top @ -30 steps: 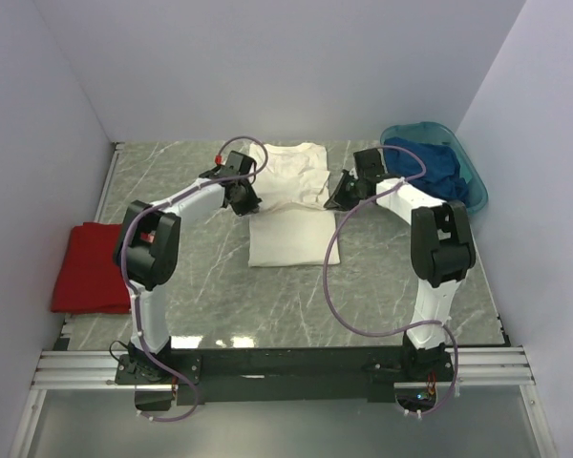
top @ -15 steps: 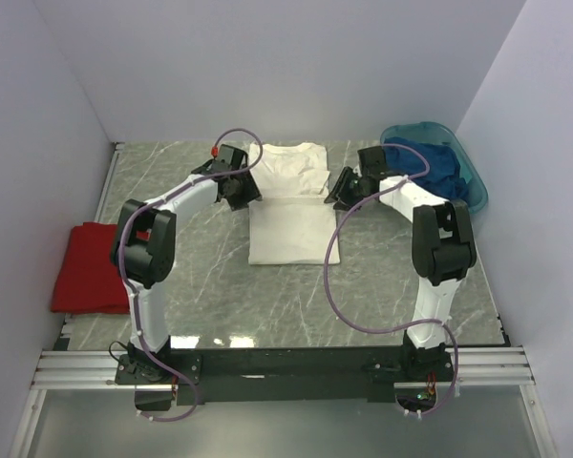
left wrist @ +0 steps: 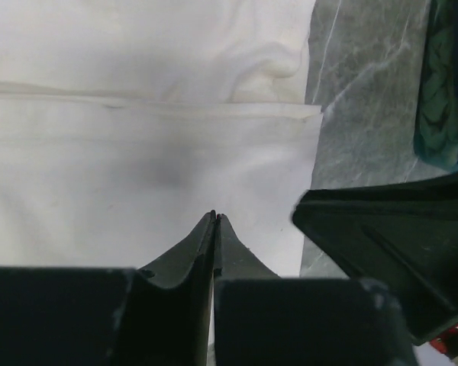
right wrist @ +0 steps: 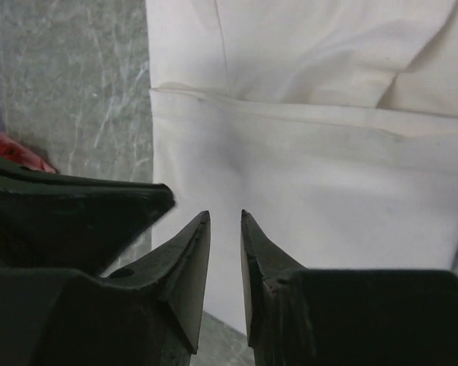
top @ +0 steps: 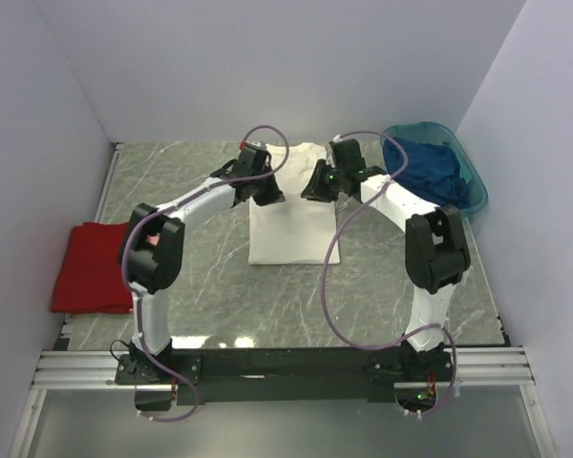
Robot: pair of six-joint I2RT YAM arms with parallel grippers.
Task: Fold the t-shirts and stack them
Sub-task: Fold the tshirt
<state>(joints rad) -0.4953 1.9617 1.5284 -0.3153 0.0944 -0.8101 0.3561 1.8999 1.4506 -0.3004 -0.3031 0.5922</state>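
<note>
While the cream-white t-shirt (top: 288, 229) lies under both, left tool (left wrist: 215, 221) is clenched, right tool (right wrist: 225, 223) released.

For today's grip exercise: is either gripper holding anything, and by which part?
Nothing is held. The left gripper is shut with no cloth between its tips; the right gripper stands slightly open and empty, both above the cream-white t-shirt.

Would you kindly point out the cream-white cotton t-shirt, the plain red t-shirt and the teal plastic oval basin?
cream-white cotton t-shirt (top: 286, 237): top external view, near folded panel.
plain red t-shirt (top: 91, 269): top external view, its middle.
teal plastic oval basin (top: 478, 187): top external view, right rim.
</note>
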